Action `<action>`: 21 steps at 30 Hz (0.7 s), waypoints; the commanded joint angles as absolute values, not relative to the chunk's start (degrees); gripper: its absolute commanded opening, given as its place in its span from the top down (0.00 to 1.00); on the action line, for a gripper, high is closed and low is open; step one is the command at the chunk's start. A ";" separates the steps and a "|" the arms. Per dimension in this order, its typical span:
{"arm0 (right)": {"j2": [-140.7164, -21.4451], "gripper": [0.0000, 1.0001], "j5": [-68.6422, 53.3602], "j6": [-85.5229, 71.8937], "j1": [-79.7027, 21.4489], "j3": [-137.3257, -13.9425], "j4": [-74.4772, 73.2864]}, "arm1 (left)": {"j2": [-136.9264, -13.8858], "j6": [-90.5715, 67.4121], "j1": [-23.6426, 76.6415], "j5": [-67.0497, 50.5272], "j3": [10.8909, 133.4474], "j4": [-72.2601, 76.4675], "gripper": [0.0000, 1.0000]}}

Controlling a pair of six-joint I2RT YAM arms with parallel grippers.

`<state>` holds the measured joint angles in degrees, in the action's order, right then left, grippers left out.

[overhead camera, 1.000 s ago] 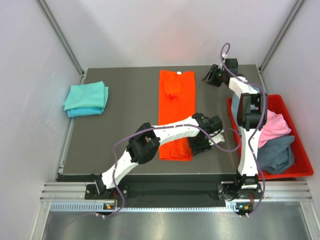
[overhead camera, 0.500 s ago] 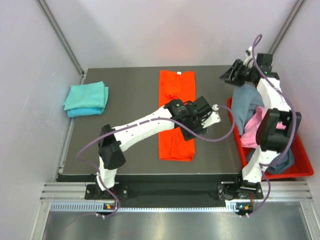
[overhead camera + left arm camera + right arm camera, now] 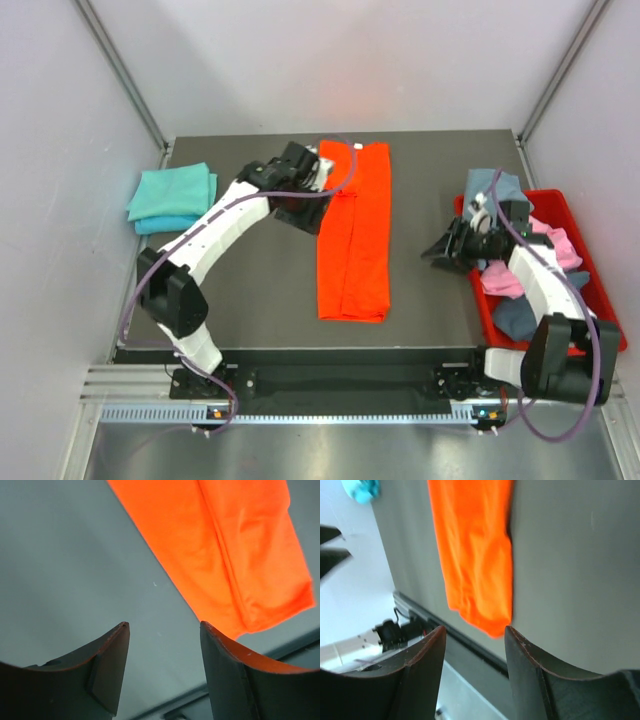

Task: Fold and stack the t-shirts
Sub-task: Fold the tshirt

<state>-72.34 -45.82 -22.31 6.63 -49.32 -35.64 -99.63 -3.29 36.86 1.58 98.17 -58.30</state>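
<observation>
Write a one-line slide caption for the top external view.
Orange t-shirt folded into a long strip mid-table; left gripper open beside its left edge, right gripper open beside the red bin.

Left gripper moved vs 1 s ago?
Yes. The left gripper went from the orange t-shirt's near right edge to its far left edge, closer to the folded teal stack.

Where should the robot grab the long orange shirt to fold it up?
Probably at the near short end of the orange shirt, pinching its two corners from above. It lies flat on the table as a long narrow strip, so lifting that end could carry it over toward the collar end.
</observation>
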 commanded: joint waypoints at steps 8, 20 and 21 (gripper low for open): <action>-67.31 0.49 -48.34 -26.98 2.38 -32.43 -34.20 | -87.53 -35.14 26.19 -31.99 67.60 -38.77 0.42; -79.19 0.50 -46.67 -32.34 -4.39 -32.87 -26.99 | -92.29 -43.15 25.14 -35.34 53.53 -29.26 0.47; -79.54 0.50 -46.93 -32.69 -4.48 -32.44 -26.55 | -92.63 -43.07 25.05 -35.33 53.18 -29.27 0.47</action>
